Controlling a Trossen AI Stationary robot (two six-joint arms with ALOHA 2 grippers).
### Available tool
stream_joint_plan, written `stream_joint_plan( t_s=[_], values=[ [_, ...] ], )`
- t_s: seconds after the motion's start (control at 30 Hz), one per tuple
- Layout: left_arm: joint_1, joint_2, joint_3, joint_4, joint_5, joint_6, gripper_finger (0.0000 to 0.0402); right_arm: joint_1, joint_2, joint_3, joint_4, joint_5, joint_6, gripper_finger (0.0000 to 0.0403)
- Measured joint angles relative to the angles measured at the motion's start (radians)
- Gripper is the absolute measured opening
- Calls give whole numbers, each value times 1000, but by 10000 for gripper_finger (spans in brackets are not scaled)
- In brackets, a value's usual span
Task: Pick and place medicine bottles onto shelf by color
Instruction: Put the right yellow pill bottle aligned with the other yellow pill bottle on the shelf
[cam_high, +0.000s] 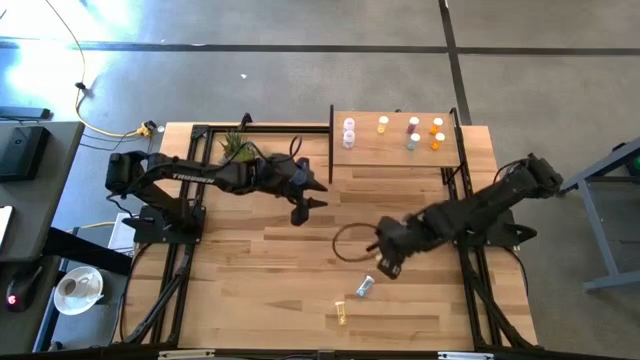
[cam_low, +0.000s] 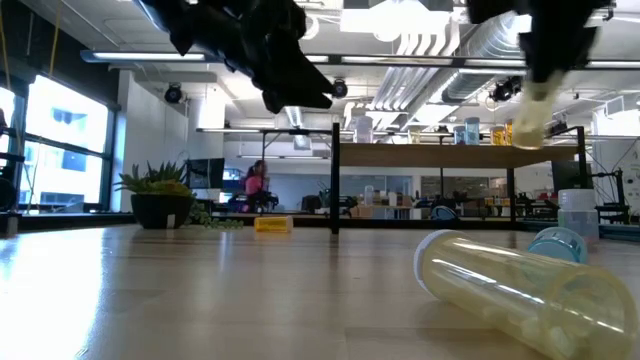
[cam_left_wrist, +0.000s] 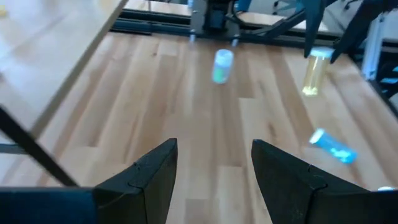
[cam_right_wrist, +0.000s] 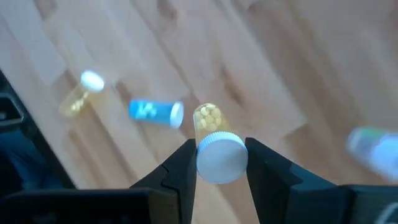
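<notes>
at the centre of the high view, the right gripper (cam_high: 386, 264) hangs over the planked wooden tabletop (cam_high: 250, 290), its jaws clamped on a yellow bottle (cam_high: 385, 267). a pale blue bottle (cam_high: 365, 287) and another yellow bottle (cam_high: 342, 314) lie on their sides lower in the frame, near each other. the shelf (cam_high: 380, 155), a smooth pale board at upper right, carries small white-capped bottles (cam_high: 349, 133) in several tints. the left gripper (cam_high: 301, 210) hovers left of centre, beside a potted plant (cam_high: 238, 146).

in the low view, a translucent yellow cylinder (cam_low: 510, 290) lies at lower right on the glossy wood, a blue one (cam_low: 557, 243) behind it; the held bottle (cam_low: 530, 112) hangs at upper right. an office with ceiling ducts and a seated person (cam_low: 256, 183) fills the background.

in the left wrist view, the left gripper (cam_left_wrist: 214, 171) shows its dark, wedge-shaped fingers (cam_left_wrist: 155, 171) parted over bare planks, nothing between them.

in the right wrist view, the right gripper (cam_right_wrist: 219, 160) pinches the yellow bottle (cam_right_wrist: 208, 118) by its round white cap (cam_right_wrist: 220, 157); the blue bottle (cam_right_wrist: 155, 112) lies at centre left.
</notes>
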Motion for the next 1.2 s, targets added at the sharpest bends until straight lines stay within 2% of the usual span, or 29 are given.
stream_joint_plan(
  t_s=[0.63, 0.9, 1.2],
  values=[
    [145, 0, 0, -66, 0, 97, 197, -530, 0, 261, -218, -13, -576, 106],
    [177, 0, 0, -84, 0, 128, 197, -751, 0, 374, -322, -14, -737, 106],
    [218, 0, 0, -96, -1, 141, 197, -932, 6, 495, -355, -13, -856, 106]
  ],
)
